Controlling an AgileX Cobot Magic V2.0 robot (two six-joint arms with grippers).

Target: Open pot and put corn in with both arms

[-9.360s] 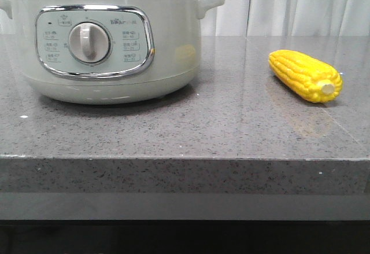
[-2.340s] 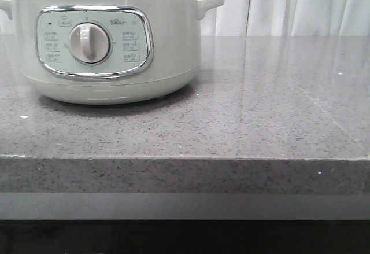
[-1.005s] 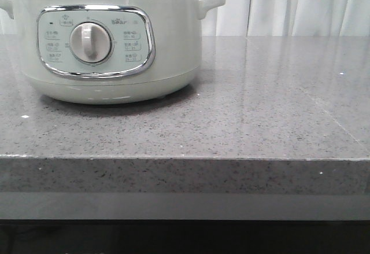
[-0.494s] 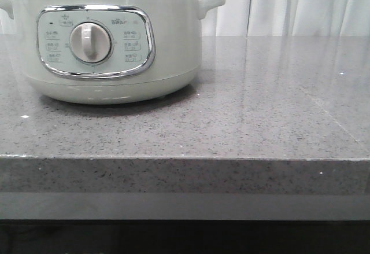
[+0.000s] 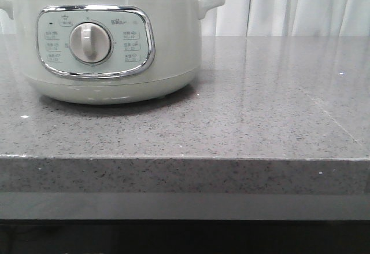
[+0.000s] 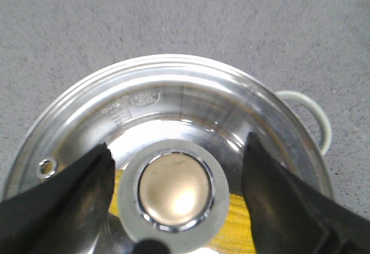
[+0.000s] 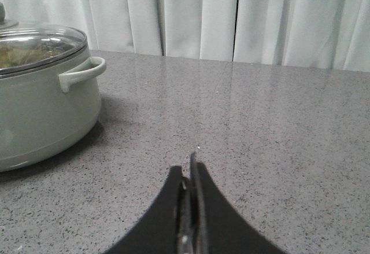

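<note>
under glass lid (image 6: 173, 121), corn (image 6: 237, 222), left pincer (image 6: 176, 176) astride knob (image 6: 173, 187)

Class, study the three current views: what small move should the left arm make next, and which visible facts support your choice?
Probably lift the left gripper straight up, away from the lid. Its fingers stand open on either side of the knob, apart from it; the glass lid sits on the pot, and the corn shows yellow through it. The right gripper is shut, clear of the pot.
</note>
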